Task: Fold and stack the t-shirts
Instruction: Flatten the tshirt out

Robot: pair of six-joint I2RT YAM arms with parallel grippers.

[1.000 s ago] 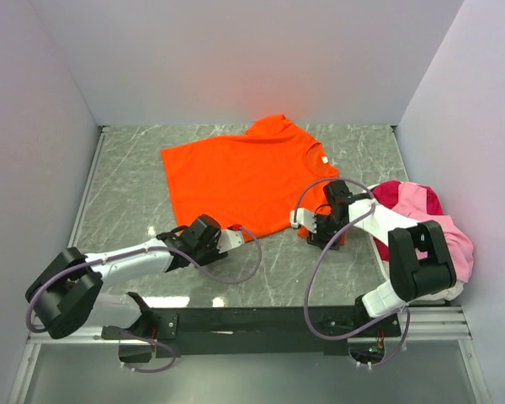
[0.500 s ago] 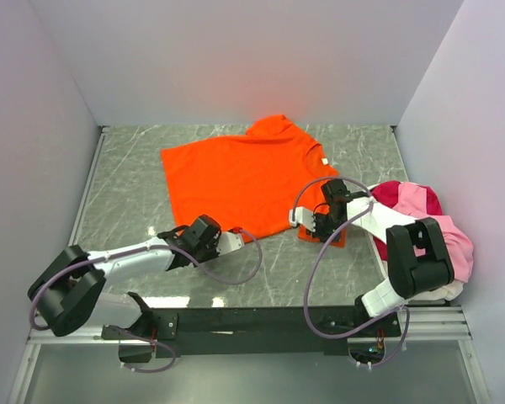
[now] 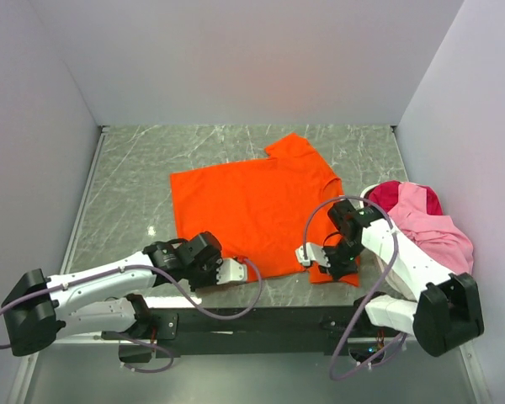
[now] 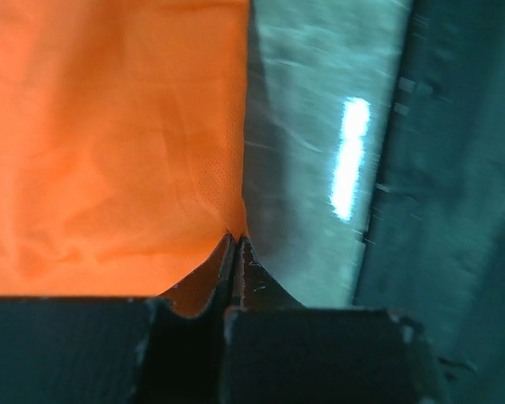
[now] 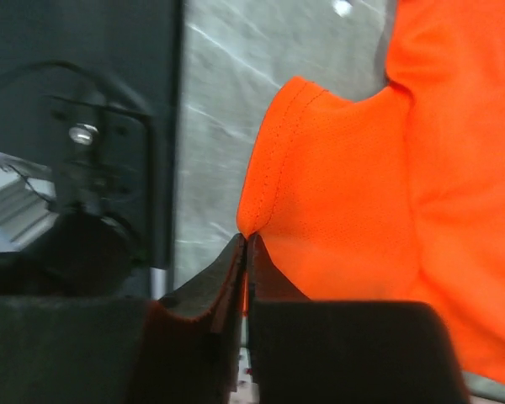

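the orange shirt (image 3: 252, 210) lies spread flat on the grey marbled counter (image 3: 135, 194), near the middle and reaching toward the near edge, with its collar end pointing to the far right and one sleeve sticking out at the far side. its hem runs along the left.

the left claw (image 3: 238, 269) is low at the shirt's near left corner. in the left wrist view its jaws are pressed together with the edge of the orange shirt (image 4: 109, 126) pinched at the tips of the left claw (image 4: 236, 244). bare counter (image 4: 311, 126) shows just beside the cloth, with a bright glare spot on it.

the right claw (image 3: 324, 266) sits at the near right sleeve. in the right wrist view the right claw (image 5: 246, 244) is closed on the stitched sleeve hem of the orange shirt (image 5: 362, 168), and the cloth rises from the tips in a small peak. counter (image 5: 219, 84) shows beyond the sleeve.

at the right side of the counter, by the wall, a pink shirt (image 3: 438, 231) lies crumpled in a heap with a red shirt (image 3: 396, 195) partly under it. the heap is just beside the orange shirt's right edge; the right arm crosses in front of it.

a black rail (image 3: 261, 320) runs along the near edge of the counter, between the arm bases.
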